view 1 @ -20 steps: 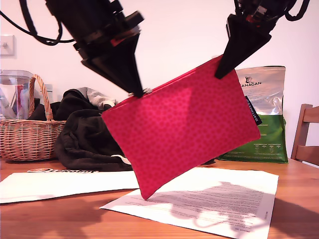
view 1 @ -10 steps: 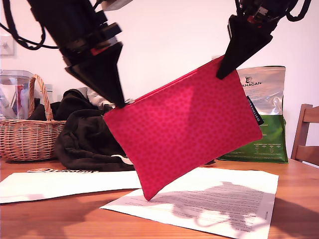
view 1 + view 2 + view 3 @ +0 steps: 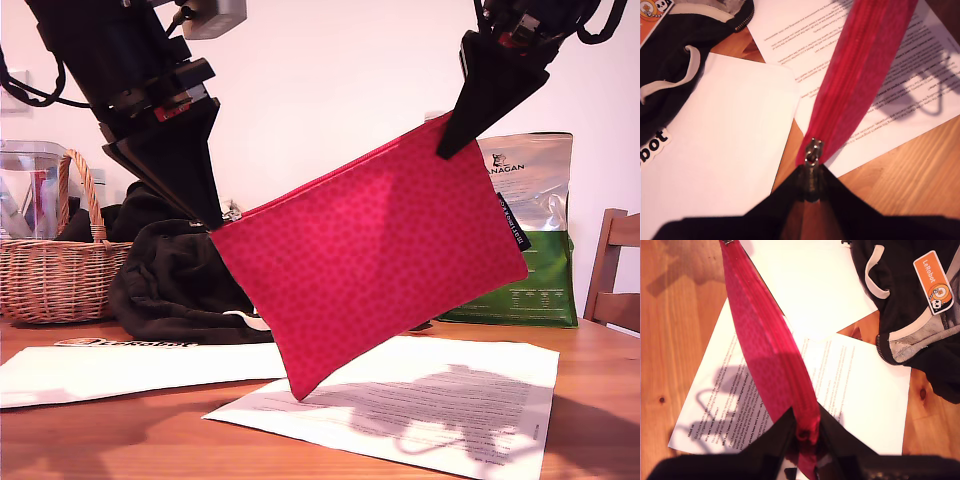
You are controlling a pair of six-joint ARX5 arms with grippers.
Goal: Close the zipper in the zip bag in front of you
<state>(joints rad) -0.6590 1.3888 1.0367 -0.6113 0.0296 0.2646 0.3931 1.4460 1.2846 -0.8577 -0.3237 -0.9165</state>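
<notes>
Zipper (image 3: 330,180) teeth run along the upper edge of the zip bag (image 3: 370,260), and its small silver slider (image 3: 813,150) sits at the low end of that edge, at the bag's corner toward the exterior view's left. The bag hangs in the air above the table (image 3: 120,440), tilted so its edge climbs from that corner up toward the exterior view's right, with one bottom corner pointing down over a printed sheet (image 3: 440,400). A small black tag (image 3: 510,222) shows on its side toward the exterior view's right.

From my first wrist view, my first gripper (image 3: 811,186) is clenched on the slider's pull, the silver piece showing just beyond the fingertips. From my second wrist view, my second gripper (image 3: 806,432) is pinched tight on the bag's top edge at the high corner, the red fabric squeezed between the two black fingers.

Below, a blank white sheet (image 3: 130,372) lies on the wooden table toward the exterior view's left, beside the printed one. Farther back are a heap of black clothing (image 3: 170,280), a wicker basket (image 3: 55,275) at the exterior view's left, and a green-and-silver foil bag (image 3: 530,260) at its right, with a wooden chair (image 3: 615,270) at that edge.
</notes>
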